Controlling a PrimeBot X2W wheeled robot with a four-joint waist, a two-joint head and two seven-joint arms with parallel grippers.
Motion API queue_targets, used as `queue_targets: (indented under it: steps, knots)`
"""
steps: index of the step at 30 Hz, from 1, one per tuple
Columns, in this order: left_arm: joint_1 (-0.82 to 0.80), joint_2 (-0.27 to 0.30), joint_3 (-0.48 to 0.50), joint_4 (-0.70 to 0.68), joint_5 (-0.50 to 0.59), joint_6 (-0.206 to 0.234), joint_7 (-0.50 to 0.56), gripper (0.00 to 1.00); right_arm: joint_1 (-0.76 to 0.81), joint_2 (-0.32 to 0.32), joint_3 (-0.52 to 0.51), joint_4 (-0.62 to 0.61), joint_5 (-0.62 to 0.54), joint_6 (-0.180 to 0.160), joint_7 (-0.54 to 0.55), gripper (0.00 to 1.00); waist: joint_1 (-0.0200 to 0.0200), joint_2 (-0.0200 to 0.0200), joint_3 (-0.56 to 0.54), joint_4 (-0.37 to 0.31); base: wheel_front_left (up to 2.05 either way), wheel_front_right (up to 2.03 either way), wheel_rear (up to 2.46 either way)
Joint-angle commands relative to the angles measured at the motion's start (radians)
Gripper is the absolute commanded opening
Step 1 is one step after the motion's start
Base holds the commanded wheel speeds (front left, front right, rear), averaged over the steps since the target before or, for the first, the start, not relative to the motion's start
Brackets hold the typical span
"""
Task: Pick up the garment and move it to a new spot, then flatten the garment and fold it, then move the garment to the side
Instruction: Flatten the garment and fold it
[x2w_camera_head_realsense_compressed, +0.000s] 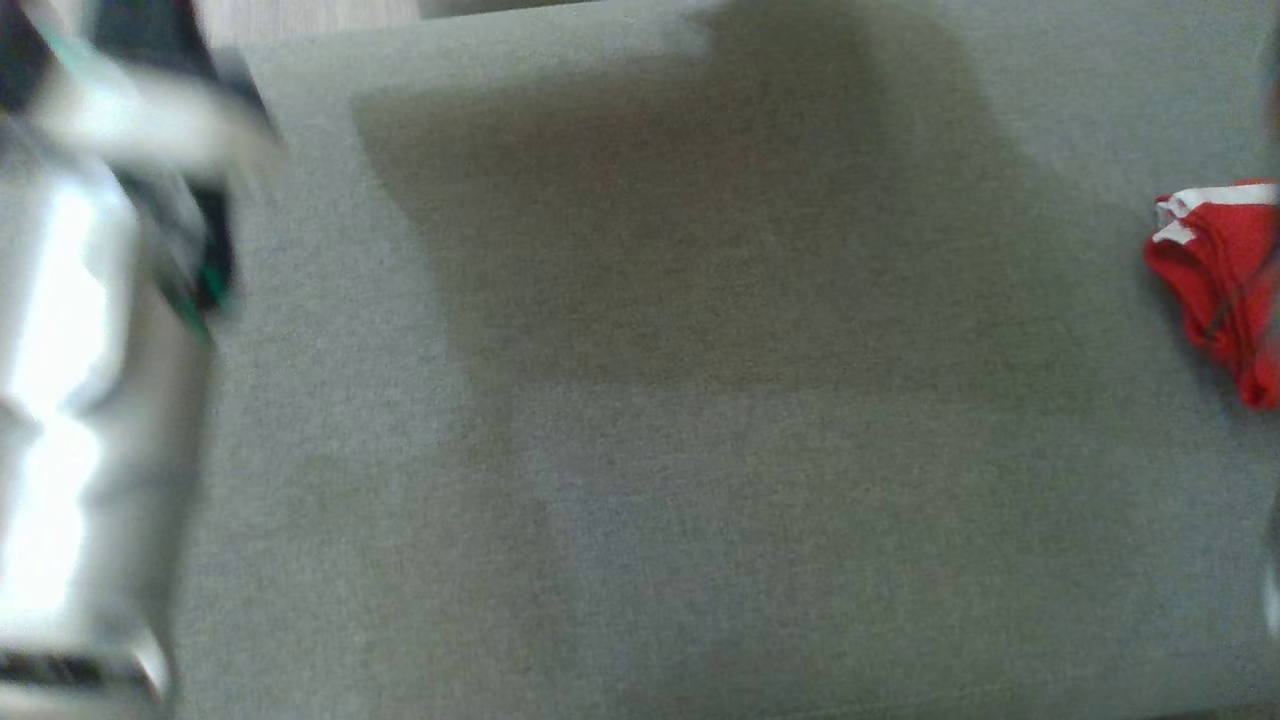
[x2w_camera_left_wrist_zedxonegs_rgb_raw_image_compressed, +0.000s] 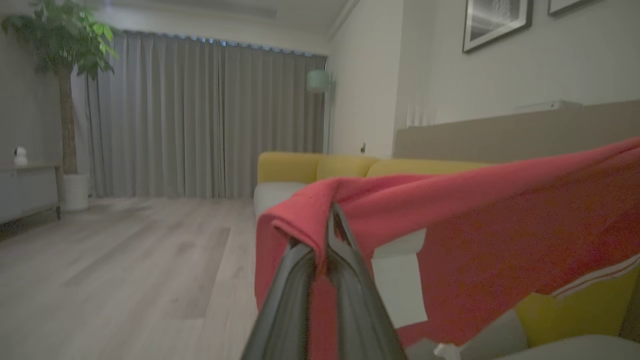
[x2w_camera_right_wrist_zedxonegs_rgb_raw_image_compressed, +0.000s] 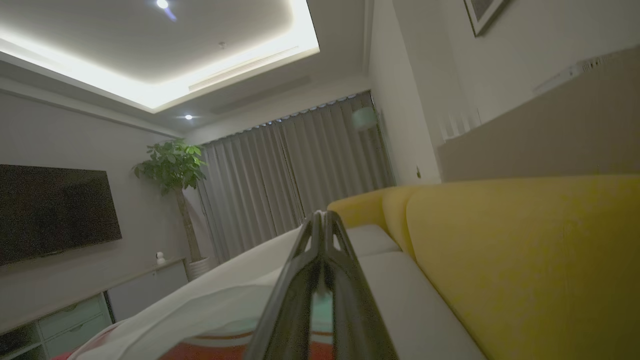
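The left end effector (x2w_camera_left_wrist_zedxonegs_rgb_raw_image_compressed: 331, 212) is pinched tight on a fold of the red garment (x2w_camera_left_wrist_zedxonegs_rgb_raw_image_compressed: 475, 235), holding it up in front of the yellow sofa (x2w_camera_left_wrist_zedxonegs_rgb_raw_image_compressed: 310, 167). The right end effector (x2w_camera_right_wrist_zedxonegs_rgb_raw_image_compressed: 320, 217) is closed on the white part of the garment. A red bunch (x2w_camera_head_realsense_compressed: 1220, 270) sits at the right edge of the grey surface (x2w_camera_head_realsense_compressed: 640, 450); whether it's part of the same garment or a separate one I can't tell. I'd judge only the pick-up is under way, with flattening, folding and setting aside left to do.

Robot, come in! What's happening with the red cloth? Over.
Left gripper shut on edge of red garment, garment lifted. Right gripper shut, tips holding white part of garment. Yellow sofa alongside, nothing seen in the way.
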Motion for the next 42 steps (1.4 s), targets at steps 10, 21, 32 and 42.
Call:
queue_targets:
  steps: [10, 21, 32, 42]
  knots:
    - [0.443, -0.126, 0.026, 0.17, -0.098, -0.029, -0.017, 0.0, 0.582, -0.016, 0.059, -0.143, 0.251, -0.001, 0.0, 0.0, -0.0002, 0.0, -0.05, -0.017, 0.0, 0.0, 0.0]
    - [0.819, -0.216, 0.151, 0.1, -0.088, -0.045, -0.018, 0.0, 1.081, -0.022, 0.047, -0.327, 0.339, -0.001, 0.014, 0.0, -0.0002, 0.0, -0.2, -0.062, 0.0, 0.0, 0.0]
    - [0.972, -0.229, 0.175, -0.095, -0.051, -0.048, -0.018, 0.0, 1.245, -0.01, 0.009, -0.469, 0.334, -0.001, 0.053, 0.0, -0.0002, 0.0, -0.227, -0.047, 0.0, 0.0, 0.0]
    - [0.779, -0.23, 0.124, -0.108, -0.059, -0.046, -0.018, 0.0, 0.944, 0.096, -0.038, -0.363, 0.202, -0.001, 0.096, 0.0, -0.0002, 0.0, -0.134, 0.013, 0.0, 0.0, 0.0]
